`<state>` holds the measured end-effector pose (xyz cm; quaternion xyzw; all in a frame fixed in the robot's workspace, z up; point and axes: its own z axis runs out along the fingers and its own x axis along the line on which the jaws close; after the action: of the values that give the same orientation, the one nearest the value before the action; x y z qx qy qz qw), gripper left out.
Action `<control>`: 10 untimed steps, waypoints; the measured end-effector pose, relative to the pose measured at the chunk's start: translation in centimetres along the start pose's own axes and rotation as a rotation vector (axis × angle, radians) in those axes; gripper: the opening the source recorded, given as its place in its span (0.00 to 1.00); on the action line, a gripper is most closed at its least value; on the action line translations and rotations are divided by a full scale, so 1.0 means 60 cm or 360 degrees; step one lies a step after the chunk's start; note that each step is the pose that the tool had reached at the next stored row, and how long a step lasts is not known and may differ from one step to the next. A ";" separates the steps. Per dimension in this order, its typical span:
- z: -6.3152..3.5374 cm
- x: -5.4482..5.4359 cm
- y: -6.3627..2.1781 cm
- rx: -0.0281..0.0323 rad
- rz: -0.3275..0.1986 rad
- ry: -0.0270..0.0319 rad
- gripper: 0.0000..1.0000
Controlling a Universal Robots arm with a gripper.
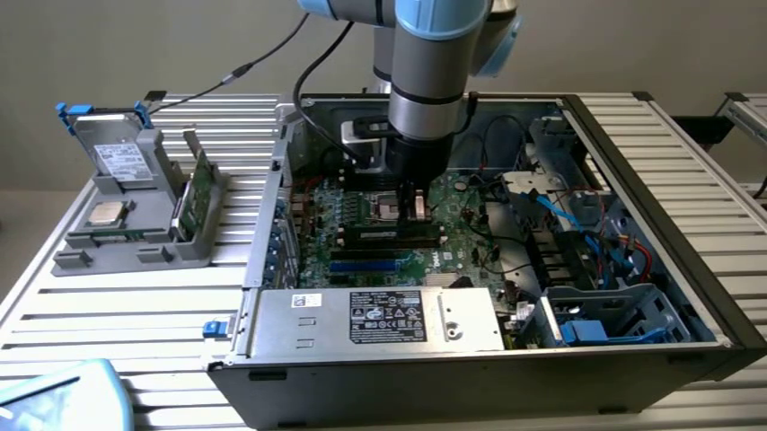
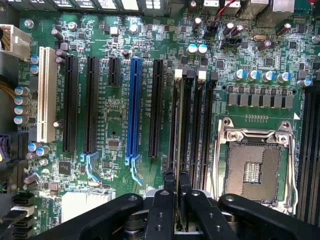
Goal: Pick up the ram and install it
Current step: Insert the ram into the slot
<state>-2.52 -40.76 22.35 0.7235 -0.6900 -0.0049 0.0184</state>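
Arm reaches down from the top centre of the exterior view into the open computer case (image 1: 701, 269). Gripper (image 1: 415, 205) sits low over the motherboard (image 1: 473, 229), mid-frame, just beside the CPU socket (image 1: 393, 206).

Wrist view: the two black fingers (image 2: 167, 197) are closed on the ram (image 2: 177, 150). The ram shows edge-on, as a thin pale strip clamped between the finger pads and running straight out from the gripper (image 2: 177, 176). It lies along the black memory slots (image 2: 190, 130), in line with the slot nearest the long black expansion slot. The CPU socket (image 2: 252, 165), open and bare, is on the other side of the memory slots. Cannot tell whether the ram's lower edge is seated in the slot or just above it.

The grip is partway along the stick, and the rest of its length stands free of the fingers. Further across the board from the memory slots are a blue slot (image 2: 133, 107) and, well apart, a white slot (image 2: 46, 95).

Exterior view, lower centre: silver power supply (image 1: 372, 314) with a dark label at the case's near edge. At the exterior view's left, on the slatted table (image 1: 120, 314), a grey holder (image 1: 132, 244) carries a hard drive (image 1: 120, 160) and an upright green card (image 1: 198, 193).
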 end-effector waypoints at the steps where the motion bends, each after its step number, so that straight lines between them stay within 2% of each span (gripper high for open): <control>1: 0.000 0.000 0.000 0.00000 0.0000 0.00000 0.14; 10: 0.000 0.000 0.000 -0.00001 0.0000 0.00002 0.14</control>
<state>-2.53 -40.73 22.34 0.7235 -0.6901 -0.0049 0.0184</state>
